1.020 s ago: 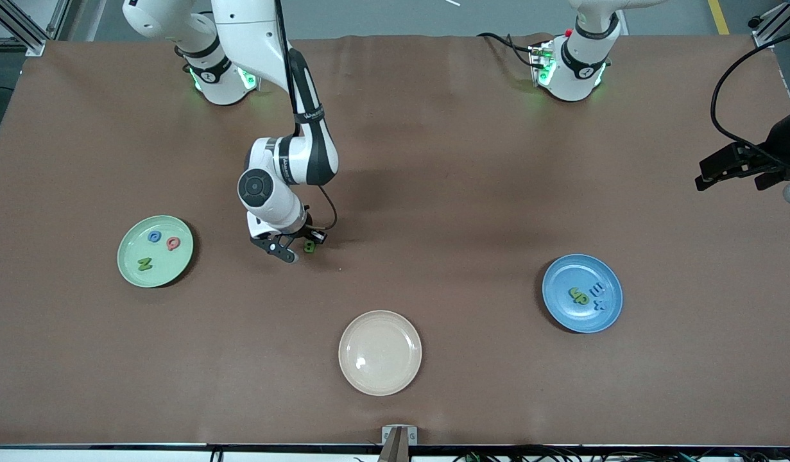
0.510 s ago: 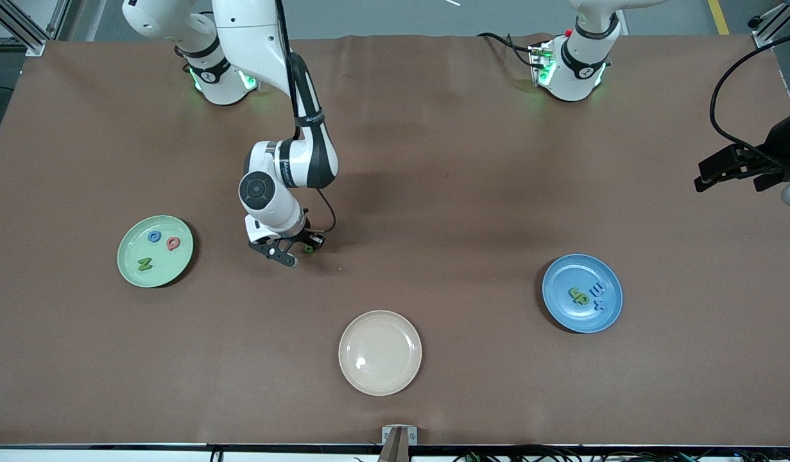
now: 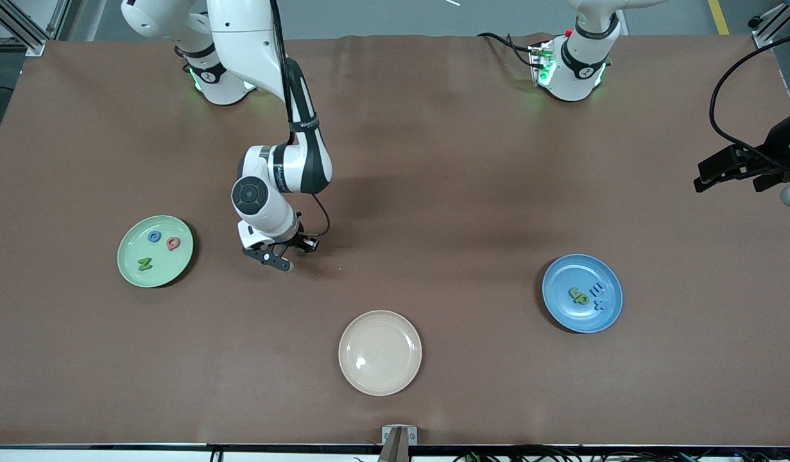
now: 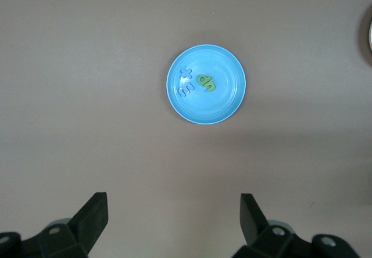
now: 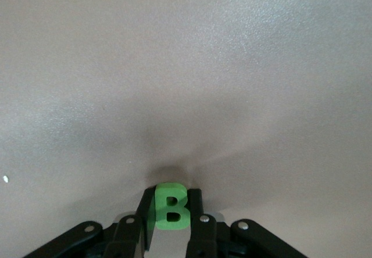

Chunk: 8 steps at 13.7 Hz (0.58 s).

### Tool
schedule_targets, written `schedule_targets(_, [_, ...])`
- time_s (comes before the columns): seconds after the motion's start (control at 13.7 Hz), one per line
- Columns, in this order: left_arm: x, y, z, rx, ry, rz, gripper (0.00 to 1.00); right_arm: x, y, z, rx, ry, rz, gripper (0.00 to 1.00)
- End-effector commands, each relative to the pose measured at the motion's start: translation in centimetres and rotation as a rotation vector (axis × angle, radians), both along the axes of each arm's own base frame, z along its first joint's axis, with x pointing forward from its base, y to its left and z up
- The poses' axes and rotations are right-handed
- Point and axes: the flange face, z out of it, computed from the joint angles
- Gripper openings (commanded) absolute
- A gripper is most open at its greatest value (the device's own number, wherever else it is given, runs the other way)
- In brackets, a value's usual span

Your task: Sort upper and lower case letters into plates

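Observation:
My right gripper is shut on the green capital B and holds it just above the bare brown table, between the mint green plate and the table's middle. That plate holds the blue G, red Q and green N. The blue plate holds the green u and p and the blue m and x. It also shows in the left wrist view. My left gripper waits open and empty, high at the left arm's end of the table.
A cream-beige plate lies empty near the table's front edge, between the two other plates. The brown cloth covers the whole table. A black cable hangs by the left gripper.
My right gripper has moved a little toward the mint green plate with the B in it. The left arm has not moved.

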Motion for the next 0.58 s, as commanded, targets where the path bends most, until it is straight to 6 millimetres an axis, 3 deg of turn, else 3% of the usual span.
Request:
schedule_targets(0.0, [0.3, -0.1, 0.3, -0.008, -0.012, -0.021, 1.0, 0.2, 0.3, -0.5, 0.001, -0.002, 0.011, 0.09])
schedule_targets(0.22, [0.3, -0.1, 0.3, -0.008, -0.012, -0.019, 1.0, -0.1, 0.7, 0.3, 0.014, 0.008, 0.022, 0.05])
schedule_targets(0.29, [0.3, -0.1, 0.3, -0.008, -0.012, -0.021, 1.0, -0.2, 0.5, 1.8, 0.042, 0.03, 0.018, 0.05])
schedule_targets(0.36, [0.3, -0.1, 0.3, -0.008, -0.012, -0.019, 1.0, 0.3, -1.0, 4.0, 0.069, 0.071, 0.015, 0.05])
schedule_targets(0.51, [0.3, 0.1, 0.3, -0.008, -0.013, -0.016, 1.0, 2.1, -8.0, 8.7, 0.059, 0.161, 0.115, 0.05])
